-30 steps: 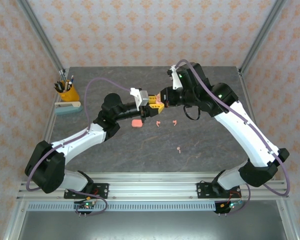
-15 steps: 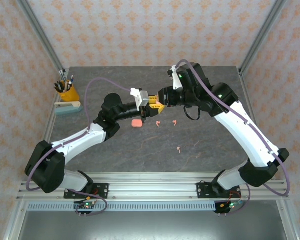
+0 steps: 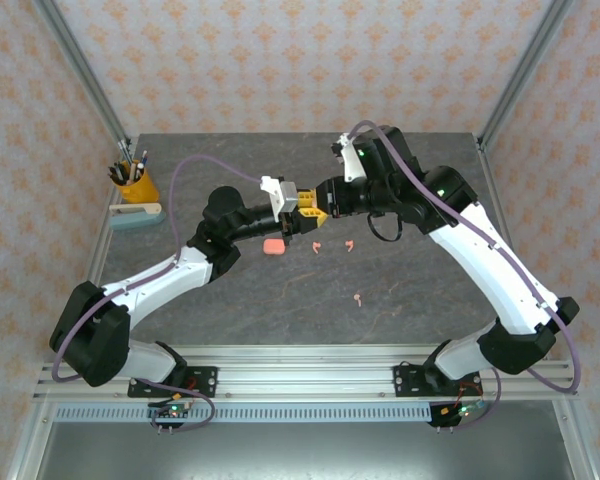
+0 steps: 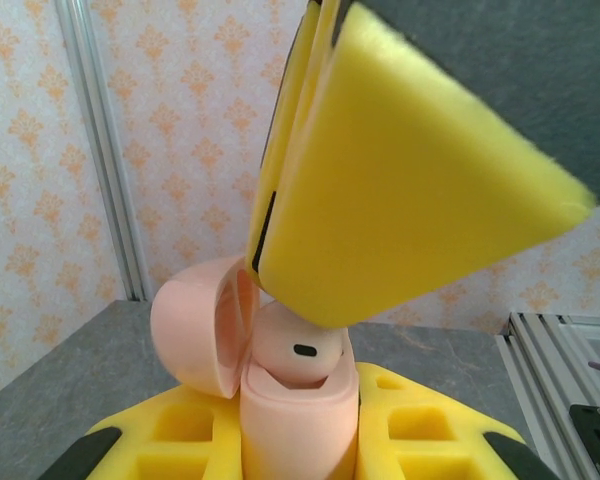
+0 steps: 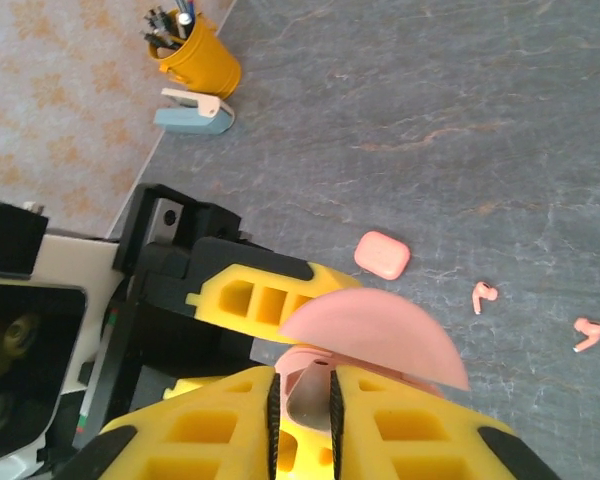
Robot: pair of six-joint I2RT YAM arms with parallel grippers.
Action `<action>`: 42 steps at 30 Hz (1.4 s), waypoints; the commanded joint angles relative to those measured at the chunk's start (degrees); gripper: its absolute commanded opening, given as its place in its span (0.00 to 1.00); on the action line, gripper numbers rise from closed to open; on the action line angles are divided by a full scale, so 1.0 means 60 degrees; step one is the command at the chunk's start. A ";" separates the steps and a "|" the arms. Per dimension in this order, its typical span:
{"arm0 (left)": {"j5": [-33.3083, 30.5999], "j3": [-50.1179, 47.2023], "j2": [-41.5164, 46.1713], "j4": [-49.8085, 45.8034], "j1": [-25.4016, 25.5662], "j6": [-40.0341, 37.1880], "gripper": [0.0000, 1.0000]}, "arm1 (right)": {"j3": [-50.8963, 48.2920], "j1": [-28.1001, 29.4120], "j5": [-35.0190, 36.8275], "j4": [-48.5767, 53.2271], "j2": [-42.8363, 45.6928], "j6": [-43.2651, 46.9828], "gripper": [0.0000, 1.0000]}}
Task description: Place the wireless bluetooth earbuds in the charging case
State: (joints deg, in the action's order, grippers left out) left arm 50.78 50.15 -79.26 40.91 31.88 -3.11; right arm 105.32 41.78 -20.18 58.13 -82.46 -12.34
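A loose earbud (image 3: 358,297) lies nearest on the desk (image 3: 430,270), two more earbuds (image 3: 318,246) and a spare case (image 3: 274,245) beyond. Above, the left gripper (image 3: 308,205) clamps the open charging case (image 4: 298,420); the right gripper (image 5: 307,400) seems opened around an earbud (image 4: 298,350) sitting in its socket. Next: draw the right gripper away. Desk edges lie well off.

The left gripper (image 3: 308,207), forearm extended, is clamped on the open charging case (image 4: 298,420) from below, while the right gripper (image 3: 323,205), wrist pitched down, stands directly above the case, fingers (image 5: 410,430) parted around an earbud (image 4: 298,350).
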 commanded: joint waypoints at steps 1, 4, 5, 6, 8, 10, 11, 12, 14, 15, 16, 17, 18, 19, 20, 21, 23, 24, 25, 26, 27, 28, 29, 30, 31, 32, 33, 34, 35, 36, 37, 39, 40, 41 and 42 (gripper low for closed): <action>0.0134 0.0327 0.0188 0.0507 0.0047 -0.0168 0.00 | -0.0048 -0.0005 -0.1291 0.0158 -0.0043 0.0426 0.21; 0.0149 0.0256 0.0257 0.0569 0.0047 -0.0239 0.00 | -0.0090 -0.0180 -0.0705 0.0260 0.0321 0.0453 0.25; 0.0149 0.0194 0.0294 0.0654 0.0048 -0.0268 0.00 | -0.0143 -0.0336 -0.0623 0.0170 0.0541 0.0405 0.27; 0.0149 0.0150 0.0326 0.0733 0.0048 -0.0304 0.00 | -0.0177 -0.0480 -0.0633 0.0044 0.0743 0.0328 0.30; 0.0015 0.0016 0.0432 0.0962 0.0053 -0.0413 0.00 | -0.0105 -0.0807 -0.0632 -0.0099 0.1132 0.0214 0.35; -0.0080 -0.0011 0.0525 0.0953 0.0047 -0.0623 0.00 | 0.0133 -0.1081 -0.0628 -0.0068 0.1376 0.0138 0.37; -0.0120 0.0012 0.0579 0.0995 0.0052 -0.0715 0.00 | 0.0260 -0.1210 -0.0575 -0.0064 0.1476 0.0080 0.37; -0.0142 0.0040 0.0611 0.1032 0.0055 -0.0793 0.00 | 0.0390 -0.1334 -0.0488 -0.0050 0.1554 0.0018 0.37; -0.0162 0.0181 0.0684 0.1017 0.0047 -0.1014 0.00 | 0.0552 -0.1572 -0.0194 -0.0124 0.1713 -0.0167 0.38; -0.0173 0.0279 0.0721 0.0924 0.0051 -0.1167 0.00 | 0.0572 -0.1658 0.0008 -0.0197 0.1793 -0.0283 0.38; -0.0175 0.0386 0.0764 0.0787 0.0051 -0.1356 0.00 | 0.0544 -0.1770 0.0243 -0.0319 0.1885 -0.0412 0.39; -0.0184 0.0459 0.0797 0.0770 0.0047 -0.1522 0.00 | 0.0463 -0.1880 0.0516 -0.0429 0.1963 -0.0556 0.40; -0.0222 0.0540 0.0821 0.0720 0.0051 -0.1693 0.00 | 0.0363 -0.1968 0.0687 -0.0543 0.2020 -0.0662 0.40; -0.0255 0.0624 0.0847 0.0644 0.0045 -0.1872 0.00 | 0.0237 -0.2084 0.0861 -0.0661 0.2052 -0.0757 0.40; -0.0295 0.0725 0.0862 0.0563 0.0038 -0.2090 0.00 | 0.0103 -0.2188 0.1026 -0.0751 0.2064 -0.0864 0.40; -0.0318 0.0806 0.0862 0.0519 0.0047 -0.2238 0.00 | -0.0013 -0.2285 0.1104 -0.0837 0.2068 -0.0934 0.40; -0.0334 0.0977 0.0833 0.0523 0.0035 -0.2554 0.00 | -0.0276 -0.2551 0.1030 -0.0999 0.2004 -0.1129 0.40; -0.0334 0.1070 0.0810 0.0501 0.0043 -0.2684 0.00 | -0.0352 -0.2628 0.0968 -0.1023 0.1943 -0.1191 0.40; -0.0309 0.1190 0.0778 0.0442 0.0036 -0.2840 0.00 | -0.0404 -0.2704 0.0912 -0.1031 0.1882 -0.1244 0.40; -0.0266 0.1299 0.0760 0.0367 0.0039 -0.3014 0.00 | -0.0470 -0.2764 0.0849 -0.1044 0.1808 -0.1299 0.40; -0.0222 0.1407 0.0734 0.0269 0.0048 -0.3165 0.00 | -0.0507 -0.2802 0.0812 -0.1060 0.1756 -0.1325 0.40; -0.0154 0.1541 0.0719 0.0134 0.0045 -0.3365 0.00 | -0.0558 -0.2841 0.0785 -0.1082 0.1699 -0.1352 0.40; -0.0098 0.1655 0.0694 0.0014 0.0055 -0.3583 0.00 | -0.0596 -0.2864 0.0772 -0.1089 0.1640 -0.1363 0.40; -0.0047 0.1734 0.0662 -0.0056 0.0037 -0.3717 0.00 | -0.0620 -0.2886 0.0760 -0.1093 0.1594 -0.1376 0.40; 0.0011 0.1830 0.0621 -0.0138 0.0042 -0.3877 0.00 | -0.0642 -0.2912 0.0744 -0.1089 0.1536 -0.1385 0.40; 0.0096 0.1923 0.0567 -0.0203 0.0039 -0.4007 0.00 | -0.0625 -0.2920 0.0715 -0.1088 0.1471 -0.1406 0.40; 0.0157 0.1983 0.0521 -0.0238 0.0039 -0.4095 0.00 | -0.0619 -0.2938 0.0686 -0.1084 0.1426 -0.1404 0.40; 0.0213 0.2051 0.0469 -0.0257 0.0045 -0.4159 0.00 | -0.0598 -0.2949 0.0669 -0.1089 0.1370 -0.1413 0.40; 0.0275 0.2115 0.0432 -0.0268 0.0037 -0.4195 0.00 | -0.0576 -0.2957 0.0647 -0.1078 0.1325 -0.1420 0.40; 0.0320 0.2155 0.0384 -0.0259 0.0039 -0.4225 0.00 | -0.0550 -0.2957 0.0626 -0.1064 0.1293 -0.1416 0.40; 0.0365 0.2190 0.0344 -0.0269 0.0043 -0.4254 0.00 | -0.0519 -0.2968 0.0625 -0.1035 0.1251 -0.1408 0.40; 0.0397 0.2260 0.0277 -0.0268 0.0033 -0.4293 0.00 | -0.0489 -0.2992 0.0611 -0.0994 0.1197 -0.1406 0.40; 0.0413 0.2276 0.0249 -0.0274 0.0031 -0.4313 0.00 | -0.0473 -0.2993 0.0585 -0.0976 0.1189 -0.1401 0.41; 0.0413 0.2276 0.0221 -0.0253 0.0030 -0.4315 0.00 | -0.0473 -0.2993 0.0570 -0.0987 0.1174 -0.1401 0.41; 0.0413 0.2284 0.0214 -0.0230 0.0029 -0.4315 0.00 | -0.0473 -0.3005 0.0566 -0.0987 0.1160 -0.1413 0.41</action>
State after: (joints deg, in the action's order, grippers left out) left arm 51.94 61.89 -77.43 39.38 31.90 -27.22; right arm 101.71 24.16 -16.51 53.43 -75.29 -19.99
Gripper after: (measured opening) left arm 0.215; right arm 0.408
